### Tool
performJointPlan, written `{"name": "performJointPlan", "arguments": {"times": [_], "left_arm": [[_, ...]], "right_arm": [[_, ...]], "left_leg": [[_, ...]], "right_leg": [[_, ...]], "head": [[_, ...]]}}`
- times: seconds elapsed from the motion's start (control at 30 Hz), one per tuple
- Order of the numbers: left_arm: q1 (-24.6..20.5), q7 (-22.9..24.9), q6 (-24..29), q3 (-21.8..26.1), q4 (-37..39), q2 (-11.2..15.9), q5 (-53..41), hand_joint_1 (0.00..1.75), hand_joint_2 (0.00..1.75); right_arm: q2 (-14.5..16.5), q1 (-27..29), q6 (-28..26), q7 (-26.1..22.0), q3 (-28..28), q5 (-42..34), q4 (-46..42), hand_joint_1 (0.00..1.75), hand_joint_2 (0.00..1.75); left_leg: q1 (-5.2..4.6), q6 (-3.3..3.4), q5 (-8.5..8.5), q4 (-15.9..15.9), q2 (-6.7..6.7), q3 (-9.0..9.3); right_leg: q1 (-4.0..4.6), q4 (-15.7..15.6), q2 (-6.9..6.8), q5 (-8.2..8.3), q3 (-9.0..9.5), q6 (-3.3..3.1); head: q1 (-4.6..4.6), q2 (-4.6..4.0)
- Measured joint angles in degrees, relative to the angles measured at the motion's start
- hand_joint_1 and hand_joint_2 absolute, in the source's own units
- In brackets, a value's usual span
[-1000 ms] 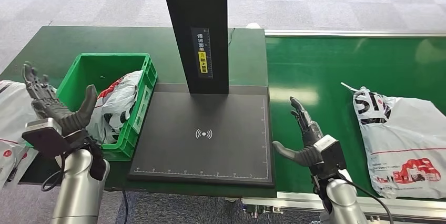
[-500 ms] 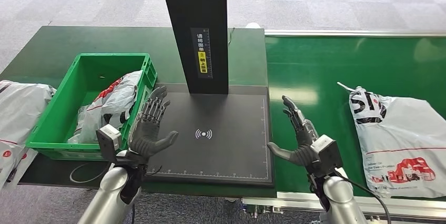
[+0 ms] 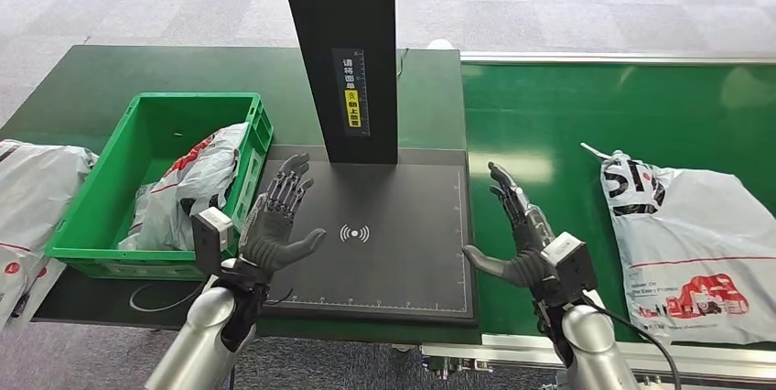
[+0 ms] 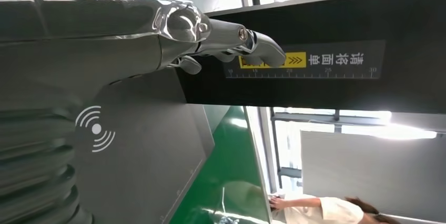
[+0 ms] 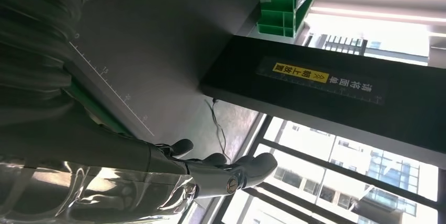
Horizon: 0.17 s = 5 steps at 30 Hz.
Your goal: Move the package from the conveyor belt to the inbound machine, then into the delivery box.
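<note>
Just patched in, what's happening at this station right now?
Neither hand is holding anything. The left hand hovers open over the black inbound machine platform, and the right hand is open at the platform's edge by the conveyor belt. The package lies on the belt, untouched. The green delivery box already holds a bag.

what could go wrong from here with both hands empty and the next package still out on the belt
1. The white plastic package lies on the green conveyor belt, apart from the open right hand; a late reach could miss it.
2. The open left hand hovers over the black scanner platform, where the package may need to land.
3. The soft package may slip from the fingers.
</note>
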Motion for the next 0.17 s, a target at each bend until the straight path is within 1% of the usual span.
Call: {"name": "performJointPlan", "arguments": {"times": [0.17], "left_arm": [[-0.07, 0.32, 0.02, -0.18, 0.00, -0.12, -0.06, 0.00, 1.75]], "right_arm": [[0.00, 0.27, -0.12, 0.29, 0.00, -0.36, -0.75, 0.00, 1.75]], "left_leg": [[0.00, 0.00, 0.00, 0.00, 0.00, 0.00]], "right_leg": [[0.00, 0.00, 0.00, 0.00, 0.00, 0.00]], "head": [[0.00, 0.00]]}}
